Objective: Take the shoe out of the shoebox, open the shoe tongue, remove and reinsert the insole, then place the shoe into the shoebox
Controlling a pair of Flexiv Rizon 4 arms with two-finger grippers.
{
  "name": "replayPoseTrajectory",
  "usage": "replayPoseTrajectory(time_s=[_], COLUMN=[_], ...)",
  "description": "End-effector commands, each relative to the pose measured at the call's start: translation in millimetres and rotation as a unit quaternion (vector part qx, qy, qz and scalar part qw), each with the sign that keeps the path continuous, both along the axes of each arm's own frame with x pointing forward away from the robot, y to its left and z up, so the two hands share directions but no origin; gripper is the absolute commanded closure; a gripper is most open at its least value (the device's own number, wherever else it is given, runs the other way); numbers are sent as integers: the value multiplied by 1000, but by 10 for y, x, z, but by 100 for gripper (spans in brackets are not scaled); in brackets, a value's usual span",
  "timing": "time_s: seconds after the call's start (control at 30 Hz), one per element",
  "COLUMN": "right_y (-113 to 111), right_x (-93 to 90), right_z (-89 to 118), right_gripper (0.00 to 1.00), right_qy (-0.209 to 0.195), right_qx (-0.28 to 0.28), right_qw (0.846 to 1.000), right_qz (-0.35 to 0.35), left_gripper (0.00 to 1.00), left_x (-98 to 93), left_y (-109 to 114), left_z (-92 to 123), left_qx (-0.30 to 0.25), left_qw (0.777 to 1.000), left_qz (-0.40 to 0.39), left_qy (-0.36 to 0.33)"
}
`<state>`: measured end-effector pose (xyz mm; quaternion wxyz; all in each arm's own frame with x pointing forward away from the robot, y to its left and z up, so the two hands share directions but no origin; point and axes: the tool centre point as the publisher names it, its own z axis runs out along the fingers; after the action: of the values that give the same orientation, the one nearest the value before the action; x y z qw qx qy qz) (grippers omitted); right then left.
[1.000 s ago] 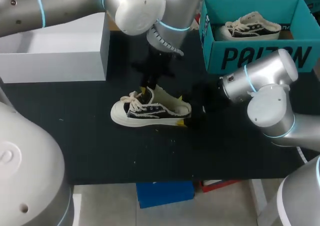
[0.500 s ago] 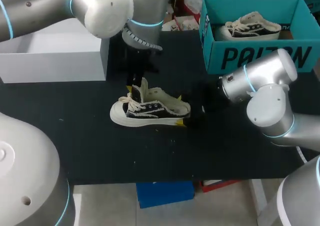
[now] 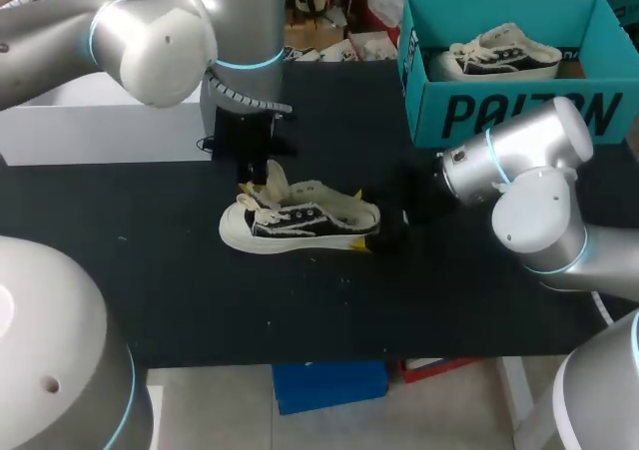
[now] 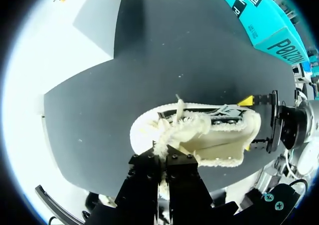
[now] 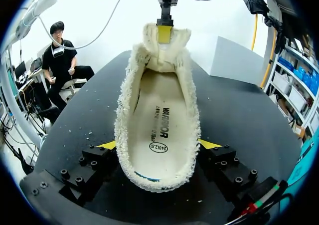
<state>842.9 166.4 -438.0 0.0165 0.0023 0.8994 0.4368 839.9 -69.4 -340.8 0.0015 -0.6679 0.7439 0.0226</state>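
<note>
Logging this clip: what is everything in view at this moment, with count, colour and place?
black-and-cream canvas shoe: 1, black and cream, table middle, tongue raised
matching second shoe: 1, black and cream, inside the shoebox
teal cardboard shoebox: 1, teal, far right, open
white rectangular box: 1, white, far left
black table: 1, black, under everything
left hand: 1, black, yellow tips, shut on the shoe's tongue
right hand: 1, black, yellow tips, shut on the shoe's heel

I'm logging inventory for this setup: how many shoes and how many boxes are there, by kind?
Shoes: 2, the unboxed shoe and the boxed shoe.
Boxes: 2, the teal shoebox and the white box.
Total: 4.
</note>
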Motion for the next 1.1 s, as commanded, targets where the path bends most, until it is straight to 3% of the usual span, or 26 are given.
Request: replayPoseTrajectory(time_s=[0.03,0.4,0.43,0.47,0.67,0.77,1.03,1.07,1.1], right_y=[-4,-4,-4,-4,-4,-4,-4,-4,-4], right_x=[-2,-2,-2,-2,-2,-2,-2,-2,-2], right_z=[-26,-26,-26,-26,-26,-26,-26,-26,-26], right_gripper=[100,100,100,100,100,100,100,100,100], right_qy=[0,0,0,0,0,0,0,0,0], right_qx=[-1,-1,-1,-1,-1,-1,-1,-1,-1], right_qw=[1000,1000,1000,1000,1000,1000,1000,1000,1000], right_qz=[-1,-1,-1,-1,-1,-1,-1,-1,-1], left_gripper=[100,100,83,0,0,0,0,9,84], left_x=[-2,-15,-33,-44,-3,18,-19,-24,-33], left_y=[62,68,62,56,58,63,6,-15,-38], left_z=[-49,-57,-55,-47,197,360,634,645,647], left_qx=[-17,-17,-22,-22,-40,-57,-92,-95,-95], left_qw=[1000,1000,999,999,995,984,921,911,900], left_qz=[1,-14,-28,-33,-92,-164,-376,-398,-423], left_qy=[2,9,22,22,23,31,40,43,50])
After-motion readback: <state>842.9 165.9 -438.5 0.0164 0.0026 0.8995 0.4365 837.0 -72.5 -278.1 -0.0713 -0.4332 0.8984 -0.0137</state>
